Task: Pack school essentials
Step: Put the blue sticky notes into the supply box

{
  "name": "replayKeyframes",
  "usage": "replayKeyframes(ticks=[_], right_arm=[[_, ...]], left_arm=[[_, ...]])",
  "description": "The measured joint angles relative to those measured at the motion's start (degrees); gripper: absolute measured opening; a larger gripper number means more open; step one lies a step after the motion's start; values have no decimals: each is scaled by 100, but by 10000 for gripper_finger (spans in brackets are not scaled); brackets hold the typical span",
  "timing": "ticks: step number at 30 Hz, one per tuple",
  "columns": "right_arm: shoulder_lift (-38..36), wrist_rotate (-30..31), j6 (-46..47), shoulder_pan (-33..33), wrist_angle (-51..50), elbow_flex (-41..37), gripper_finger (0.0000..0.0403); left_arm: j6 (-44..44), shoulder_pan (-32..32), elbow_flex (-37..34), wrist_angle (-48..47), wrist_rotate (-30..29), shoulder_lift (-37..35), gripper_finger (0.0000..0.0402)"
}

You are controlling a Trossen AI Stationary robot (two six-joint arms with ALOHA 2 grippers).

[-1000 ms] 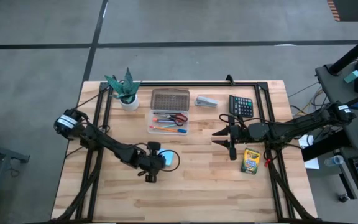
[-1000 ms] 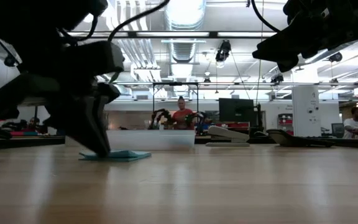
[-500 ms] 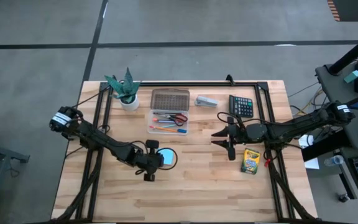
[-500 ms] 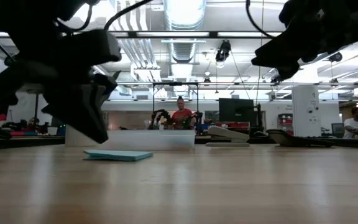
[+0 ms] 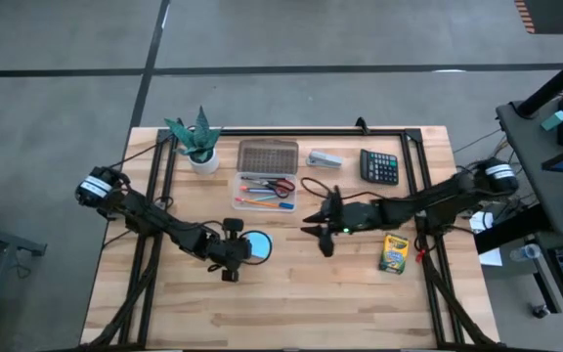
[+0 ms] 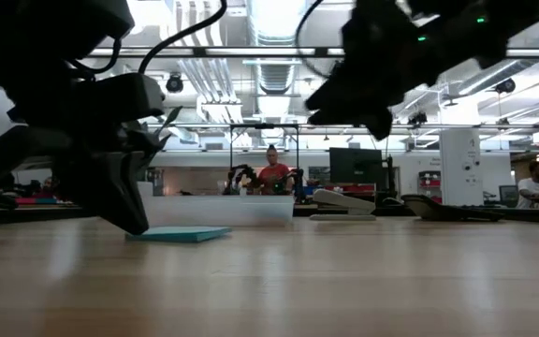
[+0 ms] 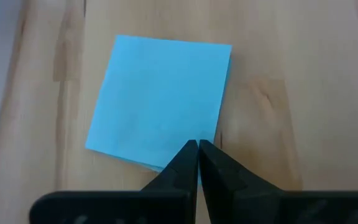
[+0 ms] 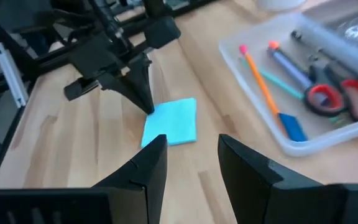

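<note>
While the left gripper (image 5: 229, 262) sits left of centre in the high view with its fingers pressed together on nothing, its tips have slid off the light-blue square paper notepad (image 5: 258, 245) they were pressing a second ago and now hang at the pad's near edge. The pad lies flat on the pale wooden table (image 5: 291, 313), just below the clear plastic pencil tray (image 5: 263, 192), which already holds the red-handled scissors (image 5: 281, 186) and several thin pens. To its right, the right gripper (image 5: 323, 231) has swept from beside the yellow-green crayon box (image 5: 393, 252) toward mid-frame, its jaws partly apart and empty, aimed at the pad. That reads as a hand-over of the job: the left arm's attempt on the thin pad appears to have ended without a lift, and the right arm looks set to try. At upper right, the black calculator (image 5: 379, 166) and grey stapler (image 5: 325, 158) stand untouched.
</note>
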Motion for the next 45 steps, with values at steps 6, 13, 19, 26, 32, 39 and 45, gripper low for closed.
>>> replayKeyframes(ticks=[6, 13, 19, 26, 32, 39, 45], right_arm=[[1154, -55, 1129, -25, -26, 782, 167], [2054, -51, 1507, -134, -926, 1725, 230], [2594, -48, 1213, -207, -1906, 2539, 258], [2907, -48, 835, -199, -2191, 3000, 255], [2824, -40, 844, -124, -2271, 2935, 247], [2788, -48, 855, 101, -2301, 2868, 249], [2774, -50, 1069, 173, -2451, 2858, 247]], left_arm=[[-107, -2, -151, 73, -84, -7, 0], [-53, -2, -165, 258, -163, 4, 0], [-53, -2, -165, 263, -199, 9, 0], [-90, -28, -184, 648, -215, 28, 0], [-192, -96, -186, 932, 84, 39, 0], [-251, -378, -178, 1165, 284, 4, 0], [-203, -420, -90, 1116, 242, -159, 0]])
